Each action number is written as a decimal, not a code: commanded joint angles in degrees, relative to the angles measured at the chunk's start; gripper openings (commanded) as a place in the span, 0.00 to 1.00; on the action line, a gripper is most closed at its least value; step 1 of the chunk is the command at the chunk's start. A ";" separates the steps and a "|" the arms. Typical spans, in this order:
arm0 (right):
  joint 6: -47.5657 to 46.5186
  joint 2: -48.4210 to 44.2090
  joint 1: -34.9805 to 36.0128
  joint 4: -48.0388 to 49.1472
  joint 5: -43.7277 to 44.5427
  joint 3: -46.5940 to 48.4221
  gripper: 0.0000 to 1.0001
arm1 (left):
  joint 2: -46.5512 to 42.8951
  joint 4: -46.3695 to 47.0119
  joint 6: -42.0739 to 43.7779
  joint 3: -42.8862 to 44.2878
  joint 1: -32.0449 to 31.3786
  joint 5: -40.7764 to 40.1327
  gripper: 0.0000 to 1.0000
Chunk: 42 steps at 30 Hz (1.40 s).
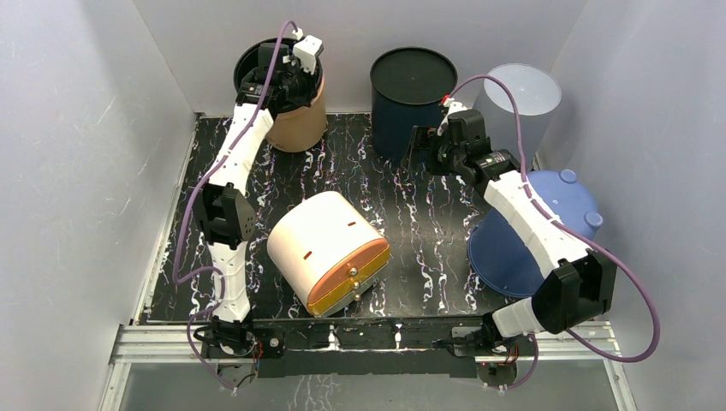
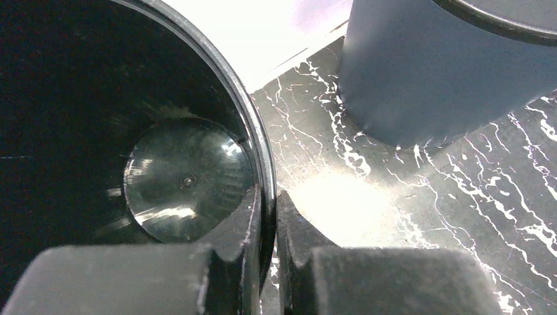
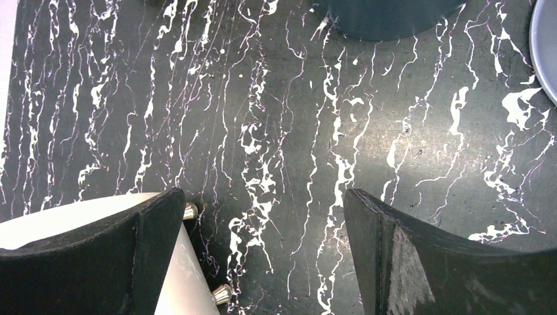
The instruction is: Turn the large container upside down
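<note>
- The left gripper (image 2: 268,205) is clamped on the rim (image 2: 230,79) of the tan container (image 1: 300,127). One finger sits inside the wall and the other outside, with the thin wall pinched between them.
- That container stands upright, mouth up, at the back left corner of the marbled black table (image 1: 411,231). It looks to be the large container that the task means.
- Judged step: the rim is held and the turn-over has not begun. The next move calls for lifting and rolling the wrist until the mouth faces down, while keeping clear of the back wall.
- The container's black inside shows only a shiny round floor (image 2: 187,180); nothing lies in it.
- Just beside it to the right stands a dark blue container (image 1: 402,120) with a flat black top. Its inside is hidden.
- The right gripper (image 3: 263,200) hangs with its fingers wide apart over bare table, holding nothing, near the dark blue container.
- Mid-table, a cream box (image 1: 321,235) with an orange face stands upright.
- At the back right is a pale translucent tub (image 1: 522,90), and a blue tub (image 1: 514,248) stands upside down by the right arm; their contents cannot be seen.
</note>
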 commanded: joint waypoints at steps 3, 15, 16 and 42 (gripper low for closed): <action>0.86 -2.46 -0.15 1.86 -0.52 0.20 0.90 | -6.40 -2.77 -1.24 1.59 -1.39 -0.61 0.00; 15.02 -4.67 -0.15 13.66 -11.12 -1.94 0.89 | -15.53 -5.26 -6.71 -1.05 -3.03 6.20 0.00; 17.62 -4.74 -0.15 15.95 -12.45 -2.70 0.89 | -16.04 -5.36 -7.46 -1.22 -3.19 6.41 0.00; 35.98 20.80 5.74 22.14 -9.41 17.31 0.77 | -27.85 1.80 -8.21 4.64 -4.20 1.67 0.00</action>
